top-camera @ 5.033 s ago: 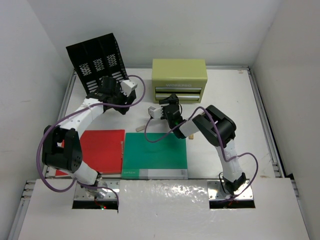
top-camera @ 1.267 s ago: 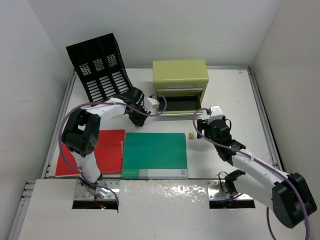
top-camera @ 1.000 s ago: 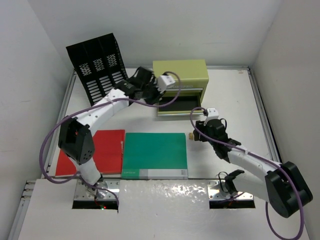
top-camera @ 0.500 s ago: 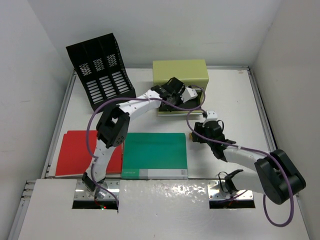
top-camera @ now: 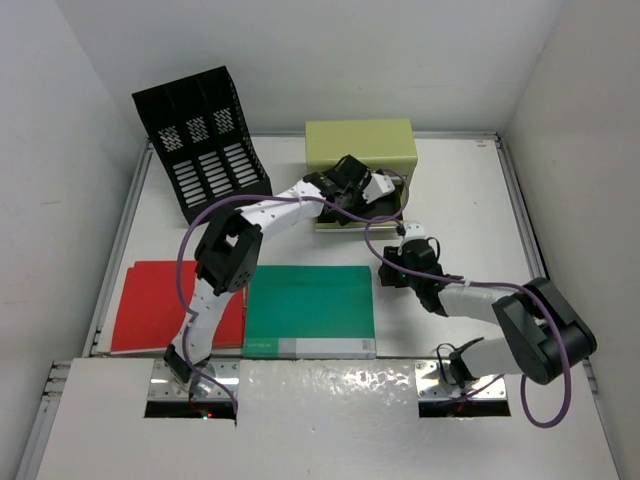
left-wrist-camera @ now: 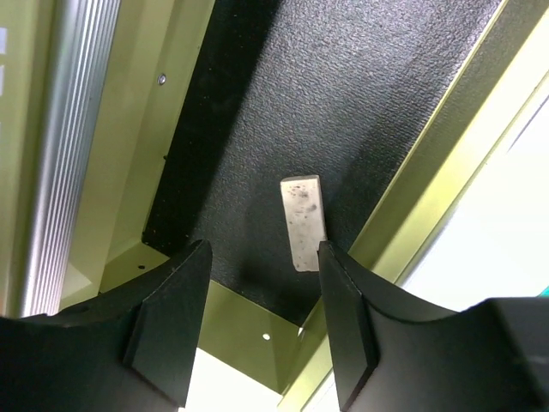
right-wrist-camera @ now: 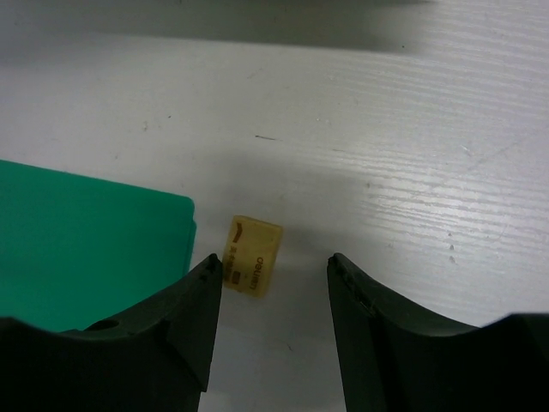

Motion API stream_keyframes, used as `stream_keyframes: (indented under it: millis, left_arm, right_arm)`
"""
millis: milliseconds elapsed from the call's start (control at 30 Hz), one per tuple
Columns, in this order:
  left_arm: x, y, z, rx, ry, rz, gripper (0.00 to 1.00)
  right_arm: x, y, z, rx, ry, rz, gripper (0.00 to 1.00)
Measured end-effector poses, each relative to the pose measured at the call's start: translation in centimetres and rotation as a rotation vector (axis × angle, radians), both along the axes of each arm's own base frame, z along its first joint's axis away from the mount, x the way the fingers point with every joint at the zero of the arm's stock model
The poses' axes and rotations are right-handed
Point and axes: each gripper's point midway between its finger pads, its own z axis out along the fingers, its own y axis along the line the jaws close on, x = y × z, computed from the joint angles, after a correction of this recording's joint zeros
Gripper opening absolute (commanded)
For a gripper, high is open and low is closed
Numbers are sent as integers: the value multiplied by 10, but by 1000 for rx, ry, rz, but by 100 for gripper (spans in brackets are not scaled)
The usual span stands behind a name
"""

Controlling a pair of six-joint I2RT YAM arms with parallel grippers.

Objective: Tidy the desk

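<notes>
One desk (top-camera: 470,200) carries one black mesh file rack (top-camera: 200,140) at ten o'clock, one olive-green drawer box (top-camera: 358,145) at twelve, one red folder (top-camera: 160,300) at eight, one green folder (top-camera: 310,308) at six, one yellow eraser (right-wrist-camera: 253,267), and one whitish block (left-wrist-camera: 302,221) in the drawer

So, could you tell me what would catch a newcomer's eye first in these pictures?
Probably the big green folder at the near middle of the desk, with a red folder to its left. At the back, the left claw hangs open over a whitish block lying in the drawer of the olive box, while the right claw hovers open above a small yellow block beside the green folder's corner.
</notes>
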Motion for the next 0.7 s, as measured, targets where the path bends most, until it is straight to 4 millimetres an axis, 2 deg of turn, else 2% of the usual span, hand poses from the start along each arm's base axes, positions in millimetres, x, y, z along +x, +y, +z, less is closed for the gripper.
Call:
stream_keyframes:
  millis: [133,233,400,533,567,633,667,700]
  left_arm:
    - [-3,0,4,-8,7,0,51]
    - [-8,1,16,-22,12,-2,51]
    - [-22,6,59,-80,-8,-12,51]
    - [-49,30,96,-112,-43,-11,52]
    - [-54,35,106,-123,-58,-9,52]
    - [-63,45,123,-140,-90,2,53]
    - [-65,51,129,-147,-106,14,54]
    - [-67,60,131,-151,-114,30,54]
  right_arm:
    - [7,5,0,-20,14,29,46]
    - [12,7,1,-33,11,41,40]
    - [13,8,-2,-69,29,59,36]
    - [13,5,-4,-111,43,66,33]
    - [13,4,-4,-116,44,68,24]
    - [14,5,-3,-124,45,76,15]
    - [15,4,-3,-128,46,77,9]
    - [15,4,-3,-131,47,78,6]
